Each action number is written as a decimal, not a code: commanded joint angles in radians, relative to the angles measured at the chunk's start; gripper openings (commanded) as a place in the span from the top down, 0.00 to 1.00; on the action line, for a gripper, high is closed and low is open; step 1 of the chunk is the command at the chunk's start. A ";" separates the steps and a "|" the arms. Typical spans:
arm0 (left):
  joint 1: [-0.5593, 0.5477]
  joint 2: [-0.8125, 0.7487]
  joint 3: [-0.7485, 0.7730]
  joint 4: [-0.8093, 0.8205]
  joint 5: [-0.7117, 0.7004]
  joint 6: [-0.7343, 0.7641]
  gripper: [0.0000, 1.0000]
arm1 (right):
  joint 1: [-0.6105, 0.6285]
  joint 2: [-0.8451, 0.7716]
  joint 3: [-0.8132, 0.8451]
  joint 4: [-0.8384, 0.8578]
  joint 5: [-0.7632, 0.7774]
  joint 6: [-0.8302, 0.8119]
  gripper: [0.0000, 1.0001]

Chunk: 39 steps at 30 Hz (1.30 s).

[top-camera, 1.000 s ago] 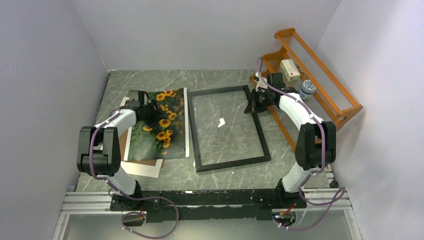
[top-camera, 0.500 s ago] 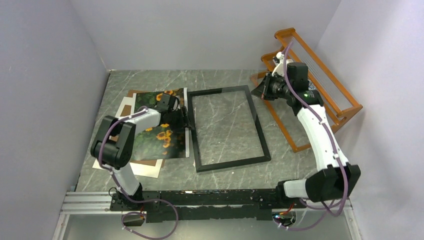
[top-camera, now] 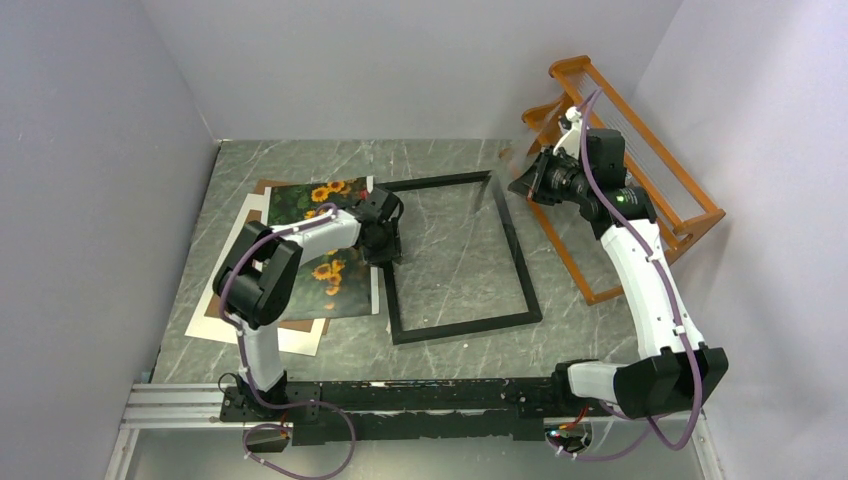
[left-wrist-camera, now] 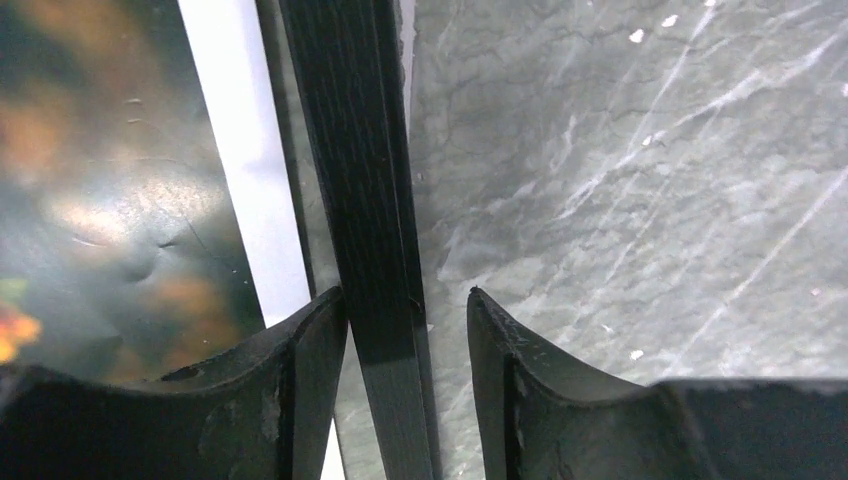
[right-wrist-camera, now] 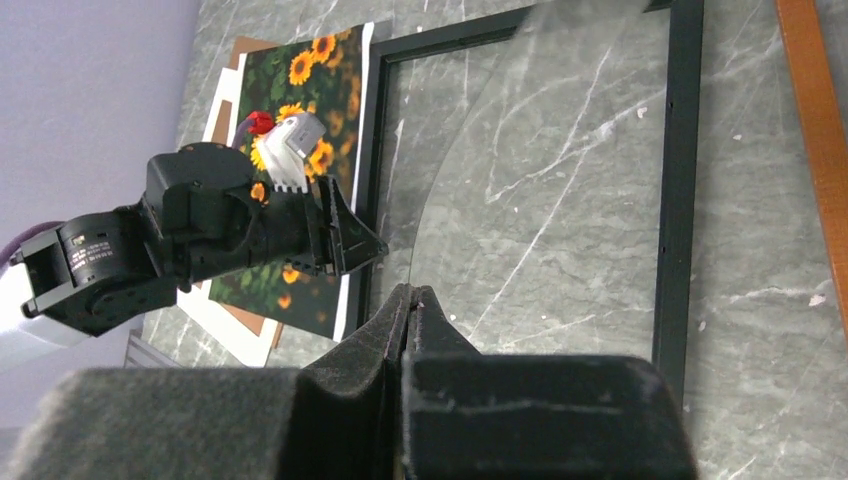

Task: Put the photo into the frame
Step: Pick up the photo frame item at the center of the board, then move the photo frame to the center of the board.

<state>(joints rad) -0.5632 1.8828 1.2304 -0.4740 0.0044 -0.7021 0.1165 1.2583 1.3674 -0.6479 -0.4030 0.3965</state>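
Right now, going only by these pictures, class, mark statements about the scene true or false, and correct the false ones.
1. The photo lies inside the frame. False: it lies on the table to the left of the frame.
2. The left tool is open, with one finger on each side of the frame's left rail. True.
3. The right tool is empty. False: it is shut on the edge of the clear pane, held above the frame.
4. The orange rack stands at the right side of the table. True.
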 commanded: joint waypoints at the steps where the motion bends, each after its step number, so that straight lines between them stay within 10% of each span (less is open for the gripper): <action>1: -0.044 0.054 0.003 -0.127 -0.131 -0.050 0.51 | -0.004 -0.042 0.004 0.022 -0.004 0.027 1.00; 7: -0.043 -0.002 -0.039 -0.067 -0.085 0.057 0.73 | -0.003 -0.065 0.008 0.023 -0.058 0.051 1.00; 18: 0.042 -0.093 -0.145 -0.052 -0.030 0.169 0.78 | 0.018 -0.101 -0.060 0.064 -0.224 0.116 1.00; 39: 0.226 -0.439 -0.217 -0.034 0.107 0.137 0.35 | 0.186 -0.074 -0.173 0.300 -0.315 0.282 1.00</action>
<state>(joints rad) -0.3672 1.5368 1.0000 -0.4816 0.1421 -0.5350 0.2638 1.1778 1.1767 -0.4767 -0.6849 0.6292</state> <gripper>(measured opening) 0.650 0.010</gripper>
